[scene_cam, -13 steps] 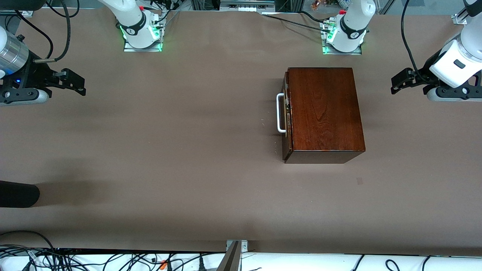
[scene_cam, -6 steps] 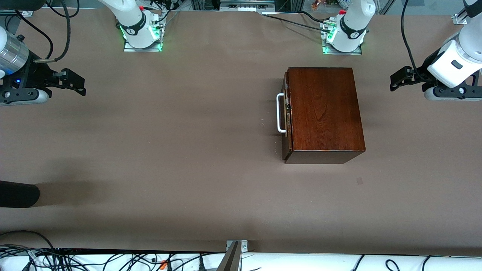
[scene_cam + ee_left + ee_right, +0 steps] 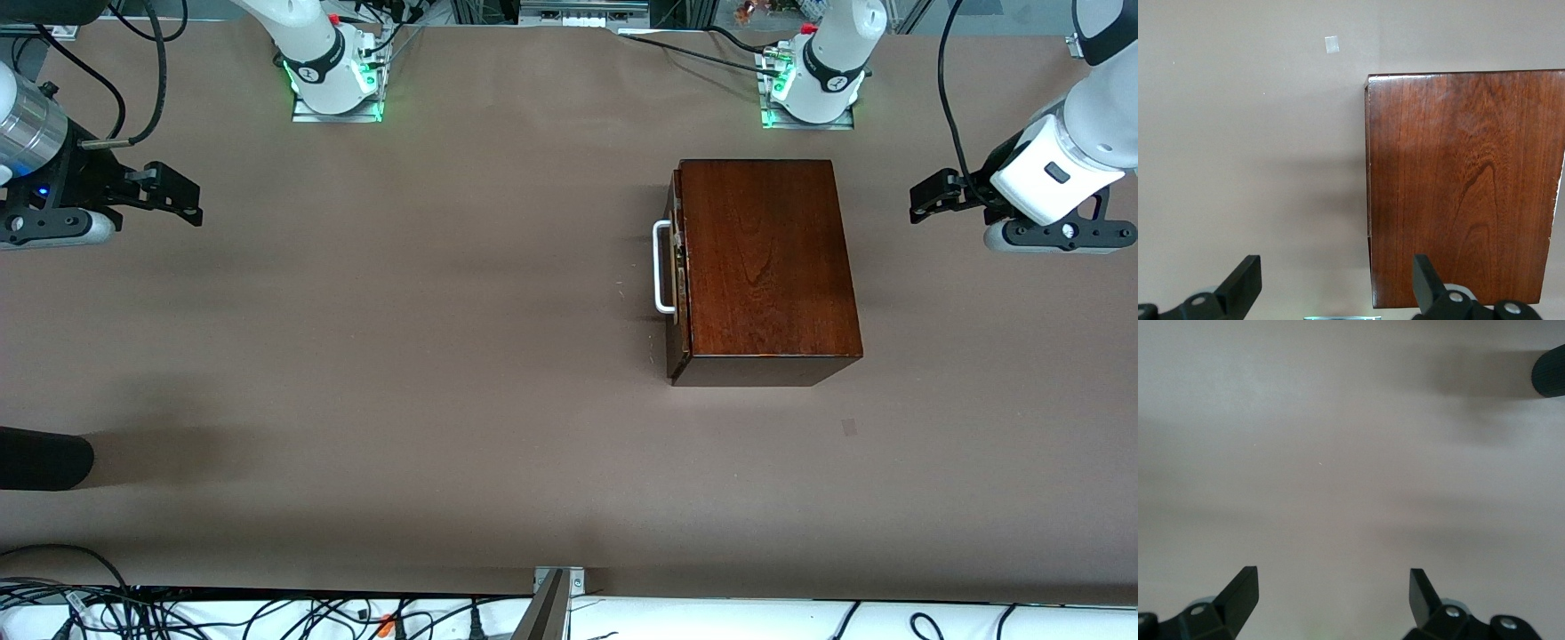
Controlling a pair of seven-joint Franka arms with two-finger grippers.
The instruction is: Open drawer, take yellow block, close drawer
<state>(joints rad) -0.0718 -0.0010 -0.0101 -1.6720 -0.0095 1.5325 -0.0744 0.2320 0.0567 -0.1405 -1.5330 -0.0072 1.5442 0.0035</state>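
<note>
Drawer (image 3: pixel 677 267) shut in the wooden box (image 3: pixel 765 267), upper right of centre in the front view, white handle (image 3: pixel 661 267) untouched. Left claw (image 3: pixel 925 197) spread wide, empty, over surface (image 3: pixel 400 356) beside box. Right claw (image 3: pixel 182 197) wide open, empty, waiting at frame's left edge. Yellow block not visible.

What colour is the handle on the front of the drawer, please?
White: the U-shaped handle stands out against the dark drawer front, best seen in the front view.
</note>
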